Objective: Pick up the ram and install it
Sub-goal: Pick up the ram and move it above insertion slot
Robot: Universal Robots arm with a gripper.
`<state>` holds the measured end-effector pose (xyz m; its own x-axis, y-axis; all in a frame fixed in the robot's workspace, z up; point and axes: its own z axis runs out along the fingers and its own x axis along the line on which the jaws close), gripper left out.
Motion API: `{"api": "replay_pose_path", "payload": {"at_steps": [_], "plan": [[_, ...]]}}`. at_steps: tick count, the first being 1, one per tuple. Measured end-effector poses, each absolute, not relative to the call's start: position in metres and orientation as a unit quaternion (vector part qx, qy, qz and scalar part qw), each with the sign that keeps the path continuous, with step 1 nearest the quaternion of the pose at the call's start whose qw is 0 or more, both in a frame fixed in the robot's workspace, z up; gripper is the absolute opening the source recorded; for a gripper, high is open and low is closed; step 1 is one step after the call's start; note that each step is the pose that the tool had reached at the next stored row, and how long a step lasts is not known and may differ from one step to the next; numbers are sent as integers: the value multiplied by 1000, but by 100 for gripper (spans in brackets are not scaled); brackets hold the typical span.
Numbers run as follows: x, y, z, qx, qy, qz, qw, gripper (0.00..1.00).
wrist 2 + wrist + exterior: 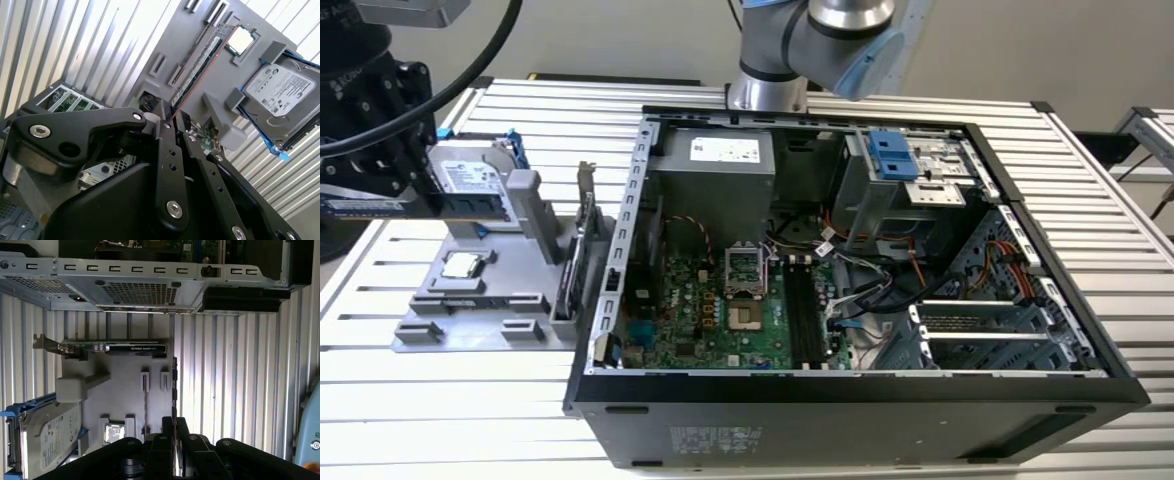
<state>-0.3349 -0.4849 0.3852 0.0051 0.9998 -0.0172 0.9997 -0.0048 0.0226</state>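
**Gripping the ram at the parts holder**

My slatted table (440, 400) carries everything. On it the computer case (854, 420) lies on its side with the lid off. The board therefore faces up, and I judge its long slots (803, 310) reachable from above. At the exterior view's left stands the grey parts holder (467, 320). It cradles a hard drive (280, 95) and stands a bracketed card (110, 347) on edge. My pincer (174, 426) is pressed together on the ram (200, 67), pinching its flat faces. The stick juts edge-on over the holder, well apart from the case. Whether it rests in a groove I cannot tell. A processor chip (241, 39) lies flat nearby.
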Motion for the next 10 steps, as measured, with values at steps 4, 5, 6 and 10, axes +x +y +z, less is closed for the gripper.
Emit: {"api": "replay_pose_path", "payload": {"at_steps": [4, 5, 6, 10], "plan": [[-332, -485, 385, 709, 705, 2, 14, 0], [-331, -485, 385, 709, 705, 2, 14, 0], [-330, -485, 385, 709, 705, 2, 14, 0], [-326, -485, 385, 709, 705, 2, 14, 0]]}}
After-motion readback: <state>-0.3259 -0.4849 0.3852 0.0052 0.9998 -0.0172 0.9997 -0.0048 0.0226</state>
